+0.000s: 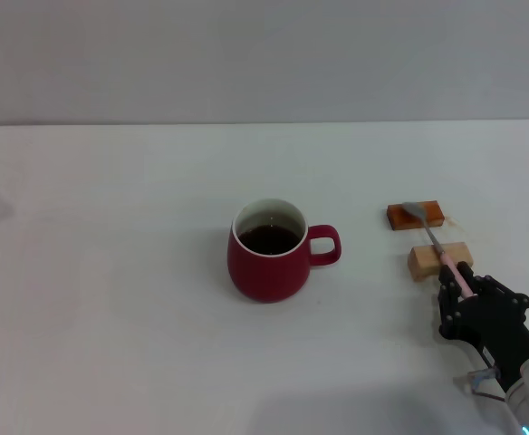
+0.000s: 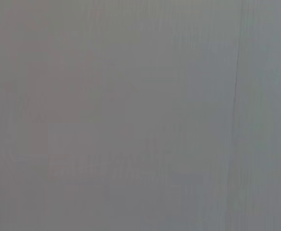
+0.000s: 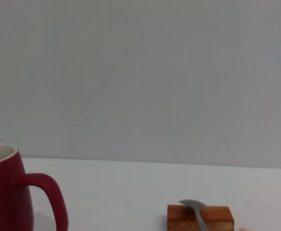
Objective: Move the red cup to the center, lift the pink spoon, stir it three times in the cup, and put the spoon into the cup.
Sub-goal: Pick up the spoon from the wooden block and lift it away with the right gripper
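The red cup (image 1: 266, 254) stands near the middle of the white table, handle toward my right, with dark liquid inside. Its edge and handle also show in the right wrist view (image 3: 15, 197). The pink spoon (image 1: 438, 243) lies across two small wooden blocks to the right of the cup, its silver bowl on the far block and its pink handle toward me. My right gripper (image 1: 458, 279) is at the handle's near end, low over the table, its fingers closed around the pink handle. The left gripper is out of view.
A dark orange block (image 1: 416, 216) and a pale wooden block (image 1: 438, 261) hold the spoon up; the orange block also shows in the right wrist view (image 3: 200, 218). A grey wall runs behind the table. The left wrist view shows only a plain grey surface.
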### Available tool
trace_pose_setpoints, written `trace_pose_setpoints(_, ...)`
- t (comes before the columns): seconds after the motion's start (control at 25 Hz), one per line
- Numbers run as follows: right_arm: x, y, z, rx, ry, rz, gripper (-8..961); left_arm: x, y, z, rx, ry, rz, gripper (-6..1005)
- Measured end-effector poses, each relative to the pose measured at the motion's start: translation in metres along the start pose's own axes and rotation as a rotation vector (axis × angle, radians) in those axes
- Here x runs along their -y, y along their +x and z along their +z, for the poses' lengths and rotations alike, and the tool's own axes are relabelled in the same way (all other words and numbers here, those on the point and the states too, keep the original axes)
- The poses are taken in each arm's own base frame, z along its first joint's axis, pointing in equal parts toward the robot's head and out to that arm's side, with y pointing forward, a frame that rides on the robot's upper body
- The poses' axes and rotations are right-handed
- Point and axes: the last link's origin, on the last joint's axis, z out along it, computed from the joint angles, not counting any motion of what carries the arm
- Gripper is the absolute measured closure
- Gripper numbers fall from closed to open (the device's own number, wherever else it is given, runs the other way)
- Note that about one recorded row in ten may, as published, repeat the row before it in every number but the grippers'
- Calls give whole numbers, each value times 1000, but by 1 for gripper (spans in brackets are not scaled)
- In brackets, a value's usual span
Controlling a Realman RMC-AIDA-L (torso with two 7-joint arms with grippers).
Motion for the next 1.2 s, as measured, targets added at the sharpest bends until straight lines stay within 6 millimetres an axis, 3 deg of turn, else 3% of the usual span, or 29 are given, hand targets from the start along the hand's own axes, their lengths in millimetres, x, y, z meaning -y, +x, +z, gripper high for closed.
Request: trace_pose_setpoints(1.2,2,0,2,-10,24,18,792,-1,1,1,-3,-4,-1,1001)
